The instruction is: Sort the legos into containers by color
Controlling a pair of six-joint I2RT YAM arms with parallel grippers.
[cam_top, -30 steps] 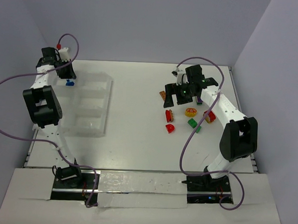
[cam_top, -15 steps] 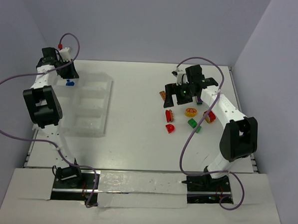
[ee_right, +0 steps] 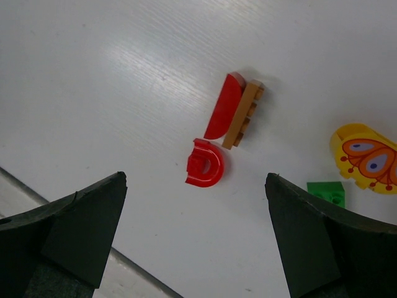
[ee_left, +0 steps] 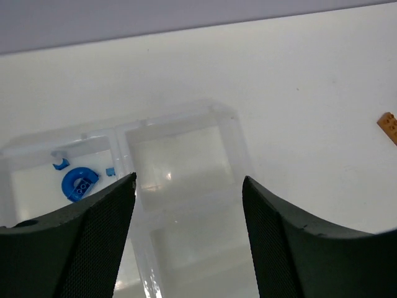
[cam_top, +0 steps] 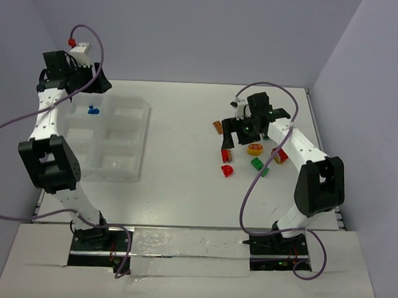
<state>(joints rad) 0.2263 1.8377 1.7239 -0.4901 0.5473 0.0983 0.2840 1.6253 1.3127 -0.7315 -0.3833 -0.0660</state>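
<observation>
The clear divided tray [cam_top: 138, 140] lies on the left of the table. Its far left compartment [ee_left: 34, 186] holds a round blue lego [ee_left: 79, 183] and two tiny blue bits; the same blue piece [cam_top: 92, 109] shows from above. My left gripper [cam_top: 95, 85] [ee_left: 188, 180] hangs open and empty above the tray's far end. On the right lie loose legos: a red D piece [ee_right: 206, 164] [cam_top: 227, 170], a red curved piece [ee_right: 224, 105] against a tan brick [ee_right: 244, 115], a yellow one [ee_right: 366, 158] and green ones [cam_top: 257, 163]. My right gripper [cam_top: 234, 134] [ee_right: 195, 177] is open above the red D piece.
An orange brick [cam_top: 217, 126] [ee_left: 388, 127] lies apart at the far side of the pile, and another red piece [cam_top: 279, 155] sits under the right arm. The tray's other compartments [ee_left: 186, 161] show nothing in them. Purple cables loop from both arms.
My left gripper has opened and lifted up and back from the tray's far left compartment, where the blue lego stays. The right gripper has come down a little toward the red pieces.
</observation>
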